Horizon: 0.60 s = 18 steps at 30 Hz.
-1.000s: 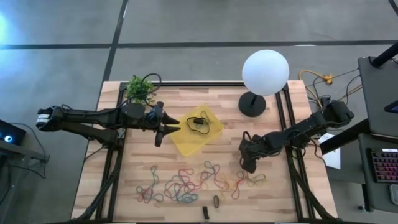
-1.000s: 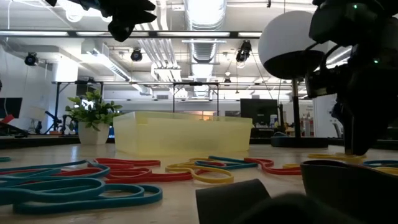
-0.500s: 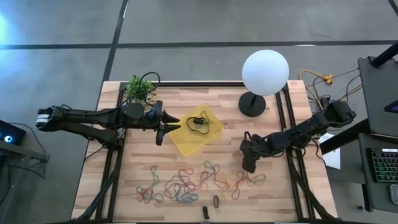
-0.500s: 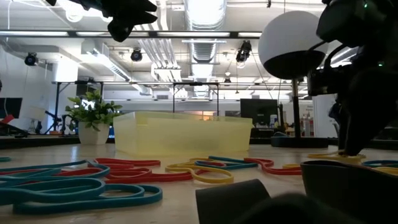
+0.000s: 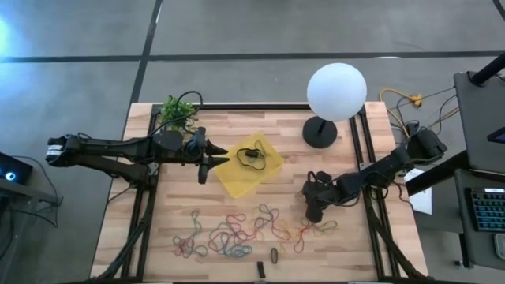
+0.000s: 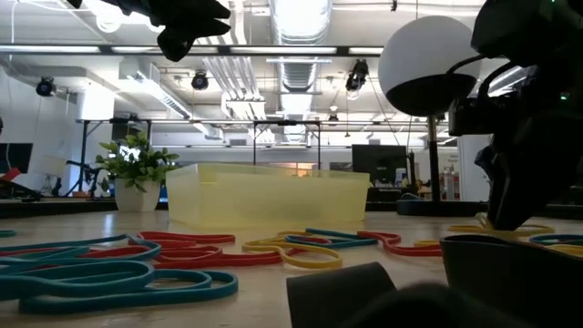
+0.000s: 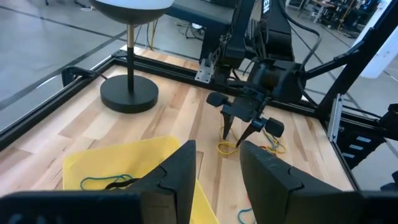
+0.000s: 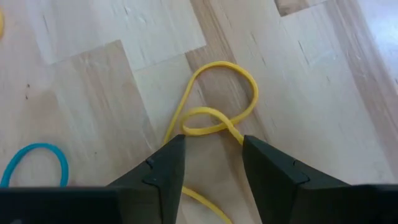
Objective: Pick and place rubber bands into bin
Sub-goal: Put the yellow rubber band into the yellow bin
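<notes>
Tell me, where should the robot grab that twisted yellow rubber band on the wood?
Probably from straight above, at the crossing of the thin yellow rubber band. It lies flat on the wooden table, and the open right hand already straddles that knot.

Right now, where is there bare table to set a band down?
Bare wood lies between the translucent yellow plastic bin and the black round lamp base, and below the left pincer. Crowded: the coloured rubber bands along the front, where the open right pincer works.
</notes>
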{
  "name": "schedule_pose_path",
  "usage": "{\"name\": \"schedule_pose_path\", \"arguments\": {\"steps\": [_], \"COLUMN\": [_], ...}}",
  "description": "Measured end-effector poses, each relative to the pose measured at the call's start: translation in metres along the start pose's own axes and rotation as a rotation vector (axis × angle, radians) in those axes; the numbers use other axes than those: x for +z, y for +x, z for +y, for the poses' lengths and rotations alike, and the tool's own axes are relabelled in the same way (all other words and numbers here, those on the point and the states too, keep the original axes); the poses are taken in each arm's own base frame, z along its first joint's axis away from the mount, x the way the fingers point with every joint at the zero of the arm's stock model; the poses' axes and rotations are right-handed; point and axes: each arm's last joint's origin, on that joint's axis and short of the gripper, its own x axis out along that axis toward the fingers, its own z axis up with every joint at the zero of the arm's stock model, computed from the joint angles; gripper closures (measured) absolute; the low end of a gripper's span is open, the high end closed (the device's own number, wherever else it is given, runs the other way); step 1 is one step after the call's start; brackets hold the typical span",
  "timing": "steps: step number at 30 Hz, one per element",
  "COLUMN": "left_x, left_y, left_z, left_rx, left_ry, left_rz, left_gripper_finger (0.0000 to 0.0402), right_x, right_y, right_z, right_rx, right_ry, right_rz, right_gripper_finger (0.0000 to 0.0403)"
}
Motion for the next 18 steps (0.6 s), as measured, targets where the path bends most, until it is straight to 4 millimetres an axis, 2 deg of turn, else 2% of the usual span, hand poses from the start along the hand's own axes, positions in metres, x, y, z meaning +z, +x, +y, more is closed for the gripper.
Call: {"name": "schedule_pose_path", "arguments": {"steps": [6,14,18], "left_x": [0.0001,0.0003,0.0004], "left_y": [0.0000,-0.0001,-0.0001], "left_z": [0.0003,0.0006,0.0006], "left_rx": [0.011,0.022,0.022], "left_ry": [0.000,0.000,0.000], "left_rz": [-0.003,-0.007,-0.008], "left_gripper_finger": [0.0292,0.0292,0.0292], "right_x": [0.0011,0.0026,0.0046], "right_y": [-0.0011,-0.0016,-0.0034], "right_z": [0.0005,0.0023,0.0034], "right_rx": [0.000,0.017,0.023], "right_ry": [-0.009,0.010,0.009], "right_rz": [-0.006,-0.014,-0.026], "right_gripper_finger": [0.0294,0.0380,0.0394]}}
